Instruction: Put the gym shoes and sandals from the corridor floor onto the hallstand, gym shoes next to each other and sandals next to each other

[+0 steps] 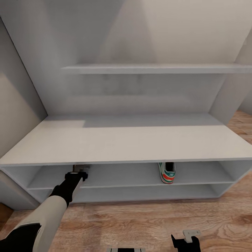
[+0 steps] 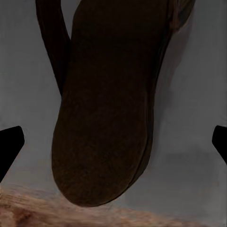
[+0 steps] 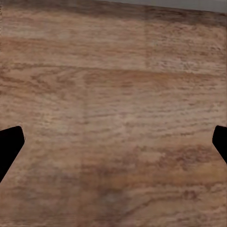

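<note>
At lower left, under the hallstand top, the left hand sits open beside a sandal, likely shelving it.

Pale grey walls, one floating wall shelf.

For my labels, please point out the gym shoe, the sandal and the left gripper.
gym shoe [image 1: 167, 173], head view, heel.
sandal [image 2: 104, 118], left wrist view, sole.
left gripper [image 1: 81, 169], head view, between fingertips.
</note>
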Controlling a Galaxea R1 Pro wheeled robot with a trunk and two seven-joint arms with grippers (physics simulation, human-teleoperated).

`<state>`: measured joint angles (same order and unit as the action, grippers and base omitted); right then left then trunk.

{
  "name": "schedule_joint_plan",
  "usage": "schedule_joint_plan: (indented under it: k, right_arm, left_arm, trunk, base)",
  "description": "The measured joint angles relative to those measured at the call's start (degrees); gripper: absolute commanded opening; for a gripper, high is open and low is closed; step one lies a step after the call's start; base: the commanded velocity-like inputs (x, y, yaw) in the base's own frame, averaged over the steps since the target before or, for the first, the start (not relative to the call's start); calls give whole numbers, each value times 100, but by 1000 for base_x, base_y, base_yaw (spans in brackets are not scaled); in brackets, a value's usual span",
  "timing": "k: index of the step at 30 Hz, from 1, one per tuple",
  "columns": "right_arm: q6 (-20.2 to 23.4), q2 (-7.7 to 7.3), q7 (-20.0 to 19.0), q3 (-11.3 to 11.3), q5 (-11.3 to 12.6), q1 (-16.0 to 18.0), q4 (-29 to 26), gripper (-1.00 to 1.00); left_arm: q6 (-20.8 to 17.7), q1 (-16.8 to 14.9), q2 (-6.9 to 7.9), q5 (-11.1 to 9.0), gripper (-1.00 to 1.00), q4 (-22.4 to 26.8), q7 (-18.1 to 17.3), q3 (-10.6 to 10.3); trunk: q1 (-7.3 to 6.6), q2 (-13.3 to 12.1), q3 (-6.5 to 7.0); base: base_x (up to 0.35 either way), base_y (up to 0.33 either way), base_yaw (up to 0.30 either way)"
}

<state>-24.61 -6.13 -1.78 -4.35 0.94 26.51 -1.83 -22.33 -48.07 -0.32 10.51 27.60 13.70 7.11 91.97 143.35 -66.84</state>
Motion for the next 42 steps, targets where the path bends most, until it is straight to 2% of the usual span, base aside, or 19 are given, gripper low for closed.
schedule_joint_plan:
  k: [16,17,23,26,29,33,35,37,38,42]
  right_arm:
    - [0,3,1,-8,-7,0,2,100]
    - [0,2,1,-8,-7,-2,2,100]
    - [0,7,2,-8,-7,-2,9,100]
    - [0,8,3,-10,-8,-4,10,100]
    - [0,9,3,-9,-8,-4,11,100]
    - [-5,7,3,-8,-5,-1,8,100]
    - [-10,4,3,-8,-4,-1,6,100]
    - [-14,2,4,-8,-2,0,4,100]
    - [-17,1,3,-9,-3,0,2,100]
    - [-24,1,3,-9,-7,-1,-5,100]
  left_arm:
    - [75,15,-7,-2,100,2,-2,-8]
    - [298,88,-3,-3,100,-24,-7,-1]
    - [795,458,1,-9,100,-12,-13,2]
    - [1295,938,6,-39,100,-7,-41,12]
    - [1604,1168,3,-40,100,-10,-132,12]
    - [2114,1612,7,-32,100,-11,-566,23]
    - [2218,1765,13,-31,100,-14,-785,24]
    - [2336,1994,40,-34,100,-18,-1152,33]
    - [2496,2171,109,-41,100,-39,-1447,33]
    - [3039,2615,326,-59,100,-199,-2163,41]
  trunk:
    - [1,0,0]
    - [1,0,0]
    - [1,0,0]
    - [1,0,-1]
    - [-1,0,0]
    - [-2,0,-1]
    - [-2,0,0]
    - [-3,0,0]
    - [-3,0,-1]
    - [-3,0,-1]
  base:
    - [-330,2,0]
    - [-337,0,0]
    - [-337,0,0]
    - [-303,0,0]
    - [-163,0,0]
    - [-59,0,0]
    - [-23,0,0]
    - [-12,0,0]
    - [-7,0,0]
    - [-3,0,0]
